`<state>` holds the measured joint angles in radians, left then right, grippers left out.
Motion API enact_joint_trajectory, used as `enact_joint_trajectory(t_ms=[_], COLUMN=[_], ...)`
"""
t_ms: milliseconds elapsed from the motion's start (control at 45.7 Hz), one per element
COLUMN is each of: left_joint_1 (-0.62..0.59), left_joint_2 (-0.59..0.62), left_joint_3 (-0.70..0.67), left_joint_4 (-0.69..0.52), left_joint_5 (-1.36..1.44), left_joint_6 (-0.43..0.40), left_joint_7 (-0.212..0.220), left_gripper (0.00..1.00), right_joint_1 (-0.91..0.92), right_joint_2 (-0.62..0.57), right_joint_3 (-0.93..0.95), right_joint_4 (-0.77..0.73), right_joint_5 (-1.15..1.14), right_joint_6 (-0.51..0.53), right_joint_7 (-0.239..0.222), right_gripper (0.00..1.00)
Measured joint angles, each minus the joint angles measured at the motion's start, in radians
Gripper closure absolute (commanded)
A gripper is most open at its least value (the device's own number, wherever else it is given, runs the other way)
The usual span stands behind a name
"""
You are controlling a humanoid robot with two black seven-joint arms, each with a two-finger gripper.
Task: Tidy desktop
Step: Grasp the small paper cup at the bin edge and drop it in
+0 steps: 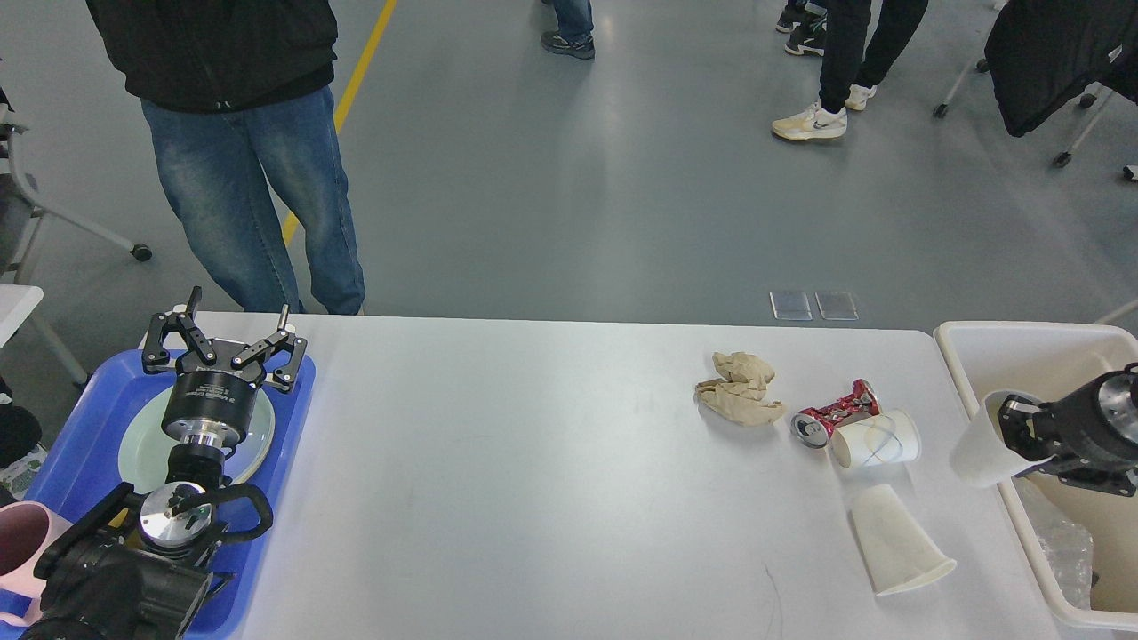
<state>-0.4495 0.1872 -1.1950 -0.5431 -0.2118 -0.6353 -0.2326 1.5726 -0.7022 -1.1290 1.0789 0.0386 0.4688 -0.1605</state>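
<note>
The white desktop [533, 462] carries litter on its right side: a crumpled brown paper [741, 392], a crushed red can [836, 412], a white paper cup [876, 442] on its side touching the can, and a second paper cup [898, 538] lying nearer the front. My right gripper [1009, 428] is shut on a third white paper cup [978, 444], held tilted in the air at the left rim of the cream bin [1036, 342]. At the far left my left gripper [229, 333] stands open above a pale green plate [142, 444] in the blue tray [80, 444].
A pink mug [18, 542] sits at the tray's near-left corner. Clear plastic film [1058, 542] lies inside the bin. A person in jeans [258, 178] stands just behind the table's far-left edge. Others walk on the grey floor farther back.
</note>
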Motion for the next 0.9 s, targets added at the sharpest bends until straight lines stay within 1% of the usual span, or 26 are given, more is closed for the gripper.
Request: enact_joint_trajectory(t_ms=[175,306,394,459,590,700,809,896], left_joint_1=[0.000,0.000,0.000,0.000,0.000,0.000,0.000,0.000], left_joint_2=[0.000,0.000,0.000,0.000,0.000,0.000,0.000,0.000], left_joint_3=[0.000,0.000,0.000,0.000,0.000,0.000,0.000,0.000], left_joint_4=[0.000,0.000,0.000,0.000,0.001,0.001,0.001,0.001], left_joint_5=[0.000,0.000,0.000,-0.001,0.000,0.000,0.000,0.000], left_joint_6=[0.000,0.000,0.000,0.000,0.000,0.000,0.000,0.000], left_joint_7=[0.000,0.000,0.000,0.000,0.000,0.001,0.001,0.001], left_gripper=[0.04,0.04,0.04,0.04,0.04,0.04,0.04,0.04], right_joint_1=[0.346,0.576,0.694,0.750,0.779,0.773,0.723,0.653], right_joint_2=[0.041,0.103,0.146,0.162,0.164,0.136,0.086,0.035], right_joint_3=[-0.174,-0.281,-0.334,-0.361,-0.392,-0.412,-0.428,-0.430], right_joint_4=[0.206,0.369,0.472,0.530,0.563,0.560,0.519,0.453], right_joint_5=[-0.003,-0.001,0.001,0.001,-0.002,-0.008,-0.016,-0.018], right_joint_6=[0.033,0.067,0.079,0.081,0.082,0.074,0.047,0.012], right_joint_7=[-0.007,-0.007,-0.006,-0.007,-0.007,-0.007,-0.007,-0.007], right_gripper=[1.00,1.00,1.00,1.00,1.00,1.00,1.00,1.00])
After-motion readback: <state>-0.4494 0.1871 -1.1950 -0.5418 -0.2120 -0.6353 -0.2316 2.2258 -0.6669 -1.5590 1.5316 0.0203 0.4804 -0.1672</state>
